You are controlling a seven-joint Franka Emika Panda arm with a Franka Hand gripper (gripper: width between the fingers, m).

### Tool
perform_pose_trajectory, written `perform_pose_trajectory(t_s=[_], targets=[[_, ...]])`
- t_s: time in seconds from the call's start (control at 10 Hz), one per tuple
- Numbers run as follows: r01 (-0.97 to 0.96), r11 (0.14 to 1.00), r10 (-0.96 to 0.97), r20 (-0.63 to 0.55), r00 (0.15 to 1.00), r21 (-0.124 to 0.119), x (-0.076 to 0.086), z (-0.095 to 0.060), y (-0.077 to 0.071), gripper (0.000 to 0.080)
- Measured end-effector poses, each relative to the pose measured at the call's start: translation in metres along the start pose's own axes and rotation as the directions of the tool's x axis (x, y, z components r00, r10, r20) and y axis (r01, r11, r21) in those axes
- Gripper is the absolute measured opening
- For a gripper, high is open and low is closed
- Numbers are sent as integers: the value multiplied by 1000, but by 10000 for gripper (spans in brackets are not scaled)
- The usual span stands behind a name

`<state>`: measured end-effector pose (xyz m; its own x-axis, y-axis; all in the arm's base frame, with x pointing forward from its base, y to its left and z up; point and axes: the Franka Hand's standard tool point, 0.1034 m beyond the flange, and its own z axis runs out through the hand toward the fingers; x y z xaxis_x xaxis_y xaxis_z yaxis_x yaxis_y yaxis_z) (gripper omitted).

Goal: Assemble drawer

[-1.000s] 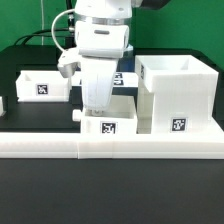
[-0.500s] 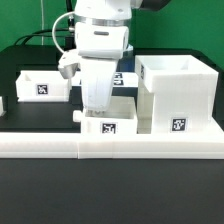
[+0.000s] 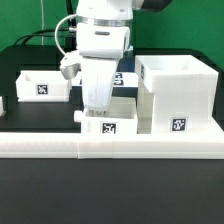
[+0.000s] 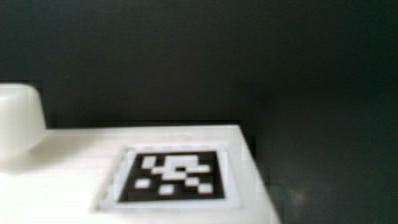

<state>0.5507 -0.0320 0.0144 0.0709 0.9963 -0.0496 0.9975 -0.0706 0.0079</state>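
Gripper (image 3: 97,106) sits low on the tray (image 3: 92,127); can't tell if it grips. Next, I think, push tray into housing (image 3: 178,95)

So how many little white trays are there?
2. The left tray sits at the exterior view's left; the middle tray is under the gripper, beside the housing. A white bit at the left edge might be another.
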Motion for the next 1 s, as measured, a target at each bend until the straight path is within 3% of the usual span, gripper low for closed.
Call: perform_pose_trajectory(t_s=[0.3,0.6,1.0], targets=[[-1,1000,1,0,1000,1,0,1,0,42],[45,999,-45,-4,999,12,11,2,0,42],[34,999,-34,-4,999,13,10,2,-1,42]])
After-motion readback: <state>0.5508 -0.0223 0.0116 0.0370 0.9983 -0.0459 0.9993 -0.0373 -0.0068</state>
